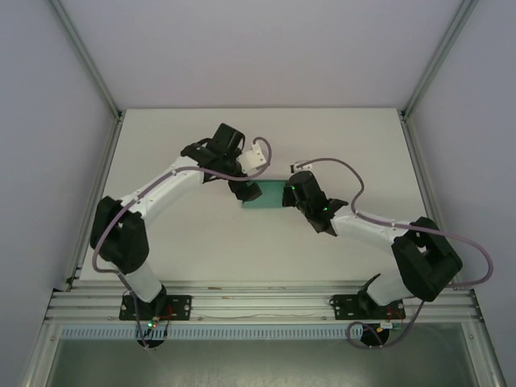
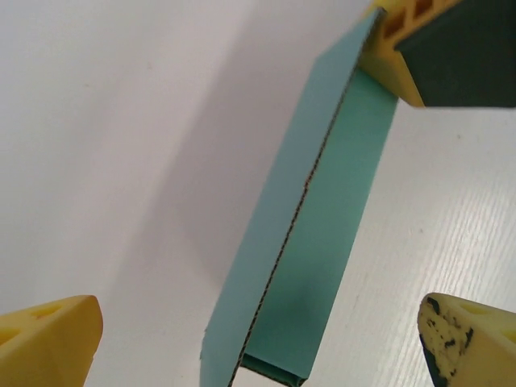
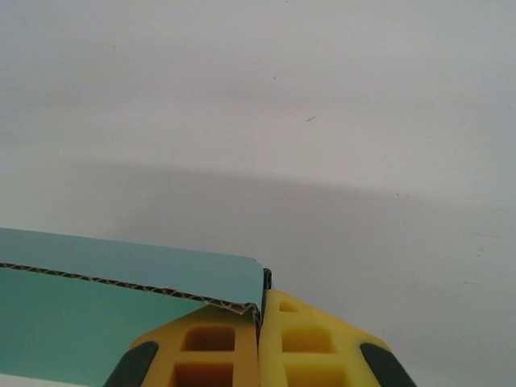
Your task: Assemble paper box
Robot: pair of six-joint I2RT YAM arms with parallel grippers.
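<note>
The paper box [image 1: 268, 196] is a teal-green folded piece in the middle of the white table, between the two arms. My right gripper [image 1: 290, 193] is shut on its right end; in the right wrist view the yellow fingers [image 3: 218, 339] pinch the corrugated edge of the paper box [image 3: 121, 274]. My left gripper [image 1: 247, 192] is open at the box's left end. In the left wrist view its yellow fingertips [image 2: 48, 339] stand wide apart on either side of the paper box [image 2: 322, 234], which shows an open end and hangs slightly above the table.
The white table [image 1: 201, 242] is walled by pale panels with aluminium posts [image 1: 85, 64] at the back corners. A metal rail [image 1: 258, 302] carrying both arm bases runs along the near edge. Mauve cables loop off both arms.
</note>
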